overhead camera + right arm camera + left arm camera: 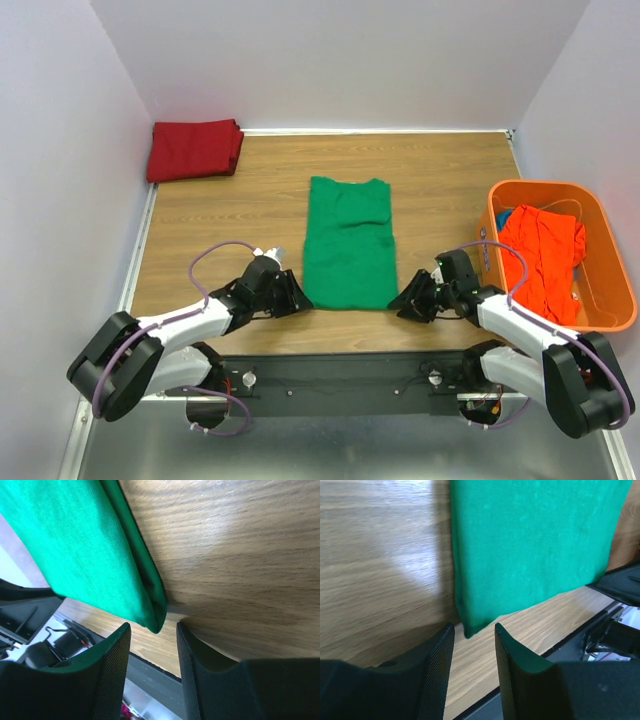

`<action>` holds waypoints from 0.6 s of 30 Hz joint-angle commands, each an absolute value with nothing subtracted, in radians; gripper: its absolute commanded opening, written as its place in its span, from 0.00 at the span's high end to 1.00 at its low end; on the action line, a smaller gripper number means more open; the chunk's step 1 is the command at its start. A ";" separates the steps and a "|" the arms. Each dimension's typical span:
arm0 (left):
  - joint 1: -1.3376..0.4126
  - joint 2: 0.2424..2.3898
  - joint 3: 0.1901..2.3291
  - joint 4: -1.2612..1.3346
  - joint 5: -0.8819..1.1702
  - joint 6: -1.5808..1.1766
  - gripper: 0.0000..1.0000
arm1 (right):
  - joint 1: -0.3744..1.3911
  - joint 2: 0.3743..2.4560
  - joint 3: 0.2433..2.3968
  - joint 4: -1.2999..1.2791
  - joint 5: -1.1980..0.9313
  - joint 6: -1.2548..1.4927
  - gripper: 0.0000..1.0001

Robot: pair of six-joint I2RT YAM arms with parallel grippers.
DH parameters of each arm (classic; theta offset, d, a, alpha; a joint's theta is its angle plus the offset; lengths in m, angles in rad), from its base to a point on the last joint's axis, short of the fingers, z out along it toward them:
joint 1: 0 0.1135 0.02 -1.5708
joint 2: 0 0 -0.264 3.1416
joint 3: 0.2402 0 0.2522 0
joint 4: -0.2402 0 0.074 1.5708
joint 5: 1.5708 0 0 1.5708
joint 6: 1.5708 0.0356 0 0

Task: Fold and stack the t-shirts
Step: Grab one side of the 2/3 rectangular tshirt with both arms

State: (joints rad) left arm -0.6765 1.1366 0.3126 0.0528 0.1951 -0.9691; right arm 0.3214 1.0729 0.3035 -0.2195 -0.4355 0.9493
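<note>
Item 1: green shirt [348, 245], lying part-folded at the bench's [220, 230] near edge, centre. Left gripper [296, 297] and right gripper [405, 300] are standing released, each facing 1 near corner, grasping nothing. Advice: be sliding 1 finger under every layer before clenching, then lifting both corners evenly.
Item 2: red shirt [194, 149], sitting folded, far-left corner.
Item 3: orange shirt [542, 255], lying in basket [545, 185], right edge.

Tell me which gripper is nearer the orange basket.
Right. The right gripper lies just left of the orange basket; the left gripper is beyond the green t-shirt, farther left.
</note>
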 commanded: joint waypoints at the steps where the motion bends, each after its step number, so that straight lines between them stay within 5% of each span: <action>1: -0.683 1.181 0.296 0.118 0.222 -0.991 0.55 | 0.325 1.068 0.252 -0.190 -0.388 1.017 0.51; 10: -0.681 1.206 0.288 0.167 0.213 -1.008 0.67 | 0.324 1.029 0.204 -0.138 -0.336 1.077 0.62; 18: -0.683 1.189 0.311 0.101 0.178 -0.960 0.86 | 0.324 1.032 0.225 -0.140 -0.298 1.048 0.86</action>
State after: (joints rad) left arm -0.6765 1.1992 0.3004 0.1440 0.2020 -0.9920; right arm 0.3264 1.0286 0.2306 -0.1246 -0.3691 1.0321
